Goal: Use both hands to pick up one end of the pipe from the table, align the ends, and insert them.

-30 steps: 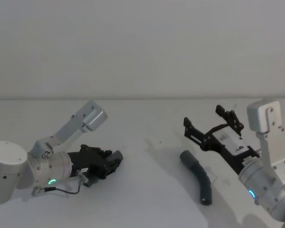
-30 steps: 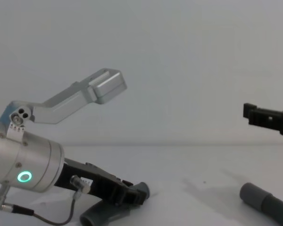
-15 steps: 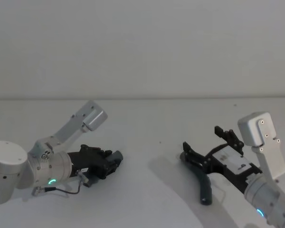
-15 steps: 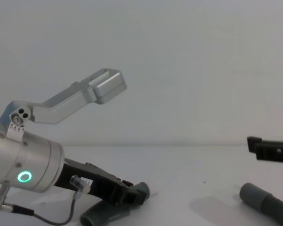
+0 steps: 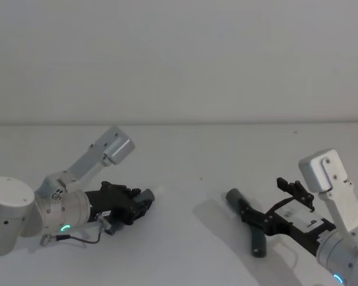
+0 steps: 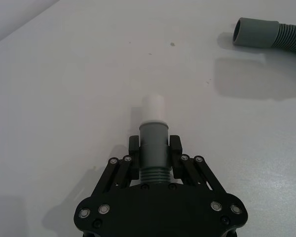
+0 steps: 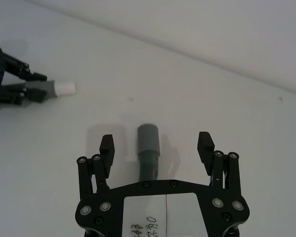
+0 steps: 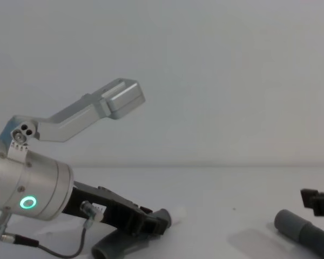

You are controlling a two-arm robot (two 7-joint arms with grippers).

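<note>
My left gripper (image 5: 142, 202) (image 6: 154, 148) is shut on the pipe's cuff (image 6: 153, 148), low over the table (image 5: 185, 155). The cuff's white tip (image 6: 153, 107) pokes out past the fingers. The dark grey corrugated pipe (image 5: 258, 238) lies on the table at the right, and its plain grey end (image 5: 234, 195) (image 7: 148, 136) (image 8: 291, 222) points away from me. My right gripper (image 5: 276, 202) (image 7: 156, 142) is open and hangs over that end, one finger on each side, not touching it. In the chest view one right finger (image 8: 318, 200) shows just above the cuff.
The white table runs back to a plain wall. A stretch of the pipe (image 8: 110, 248) lies under my left gripper (image 8: 156, 221). The silver camera bracket (image 5: 116, 148) of the left wrist sticks up above that gripper.
My right gripper has come down and drawn back toward me, so its open fingers now straddle the plain grey end. The left arm has barely moved; the white tip now shows past its fingers.
</note>
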